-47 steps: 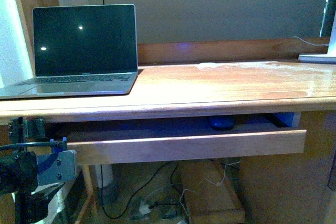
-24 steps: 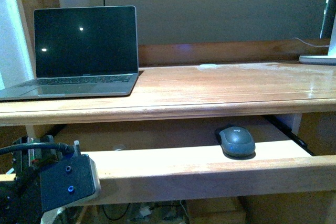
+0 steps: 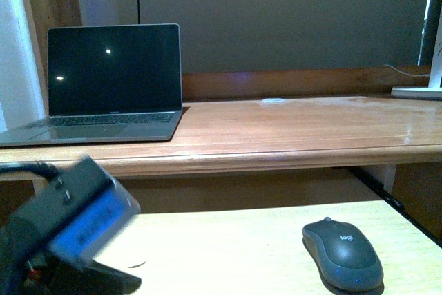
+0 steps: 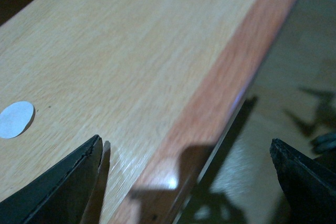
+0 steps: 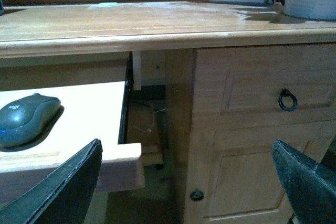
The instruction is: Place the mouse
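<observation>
The mouse (image 3: 343, 253), small, dark grey and oval with a pale logo, lies on the pale pull-out shelf (image 3: 228, 246) under the desk, near the shelf's right side. In the right wrist view the mouse (image 5: 26, 119) rests on the shelf (image 5: 89, 108), off to one side of my right gripper (image 5: 186, 182). That gripper is open, empty, and faces the cabinet front. My left gripper (image 4: 186, 182) is open and empty, straddling the reddish front edge of the shelf (image 4: 131, 66). My left arm (image 3: 69, 219) shows blurred at the lower left, far from the mouse.
An open laptop (image 3: 110, 81) with a dark screen sits at the left of the desk top (image 3: 290, 129). A white base (image 3: 418, 91) stands at the far right. A round white sticker (image 4: 16, 119) lies on the shelf. The cabinet has a ring handle (image 5: 287, 99) and a knob (image 5: 197, 195).
The shelf has slid out towards the camera, so the mouse now lies much nearer and in full view. My left arm has risen and tilted at the lower left.
</observation>
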Tool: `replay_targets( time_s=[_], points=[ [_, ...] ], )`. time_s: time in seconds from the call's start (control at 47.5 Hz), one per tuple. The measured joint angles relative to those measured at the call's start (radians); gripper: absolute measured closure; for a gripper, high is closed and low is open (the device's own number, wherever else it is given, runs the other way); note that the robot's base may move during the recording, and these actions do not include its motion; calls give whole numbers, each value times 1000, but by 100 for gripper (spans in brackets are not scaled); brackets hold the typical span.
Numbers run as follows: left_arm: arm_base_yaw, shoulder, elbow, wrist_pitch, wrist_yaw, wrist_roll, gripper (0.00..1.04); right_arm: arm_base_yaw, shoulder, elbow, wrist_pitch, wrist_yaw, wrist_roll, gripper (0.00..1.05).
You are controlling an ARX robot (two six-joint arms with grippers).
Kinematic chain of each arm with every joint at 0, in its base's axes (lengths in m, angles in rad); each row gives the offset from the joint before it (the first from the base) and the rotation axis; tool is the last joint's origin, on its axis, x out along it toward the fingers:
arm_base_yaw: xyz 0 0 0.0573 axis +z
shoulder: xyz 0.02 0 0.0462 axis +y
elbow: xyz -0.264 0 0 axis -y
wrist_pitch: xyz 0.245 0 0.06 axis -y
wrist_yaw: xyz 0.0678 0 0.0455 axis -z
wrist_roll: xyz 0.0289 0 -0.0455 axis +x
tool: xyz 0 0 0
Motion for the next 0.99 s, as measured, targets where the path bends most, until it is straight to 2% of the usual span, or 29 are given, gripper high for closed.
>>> replay_targets(
  time_s=[0.147, 0.274, 0.484, 0.59, 0.716, 0.821, 0.948, 0.99],
  points=[
    [34, -108, 14, 20, -144, -270, 8, 0, 0, 0, 0, 0, 0, 7],
    [62, -224, 3, -27, -275, -365, 8, 0, 0, 0, 0, 0, 0, 7],
    [123, -497, -77, -175, -465, -391, 8, 0, 0, 0, 0, 0, 0, 7],
    [121, -667, -109, -281, -544, -387, 8, 0, 0, 0, 0, 0, 0, 7],
    [80, -855, -124, -421, -654, -388, 8, 0, 0, 0, 0, 0, 0, 7],
    [-19, -977, -137, -511, -777, -395, 8, 0, 0, 0, 0, 0, 0, 7],
    [-104, -1004, -146, -510, -869, -411, 8, 0, 0, 0, 0, 0, 0, 7],
    [-111, -1024, -187, -425, -898, -377, 14, 0, 0, 0, 0, 0, 0, 7]
  ],
)
